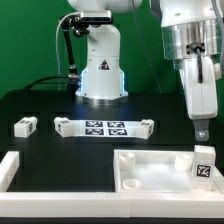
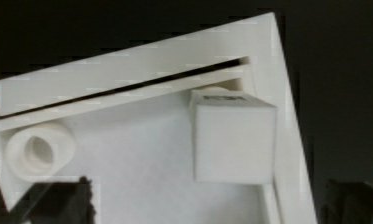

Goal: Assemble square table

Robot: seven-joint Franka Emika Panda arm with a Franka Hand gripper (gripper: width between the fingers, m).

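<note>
The square table's white panel (image 1: 150, 168) lies recessed face up at the front of the black table. It fills most of the wrist view (image 2: 130, 130). A short white tagged leg (image 1: 204, 164) stands upright in the panel's corner at the exterior view's right. It also shows in the wrist view (image 2: 236, 140). My gripper (image 1: 201, 133) hangs just above that leg, apart from it, open and empty (image 2: 204, 208). A round socket (image 2: 39, 151) shows in another corner of the panel. A second loose leg (image 1: 25, 125) lies at the exterior view's left.
The marker board (image 1: 103, 127) lies in the middle of the table in front of the robot base (image 1: 100, 75). A long white border bar (image 1: 10, 170) lies at the front of the exterior view's left.
</note>
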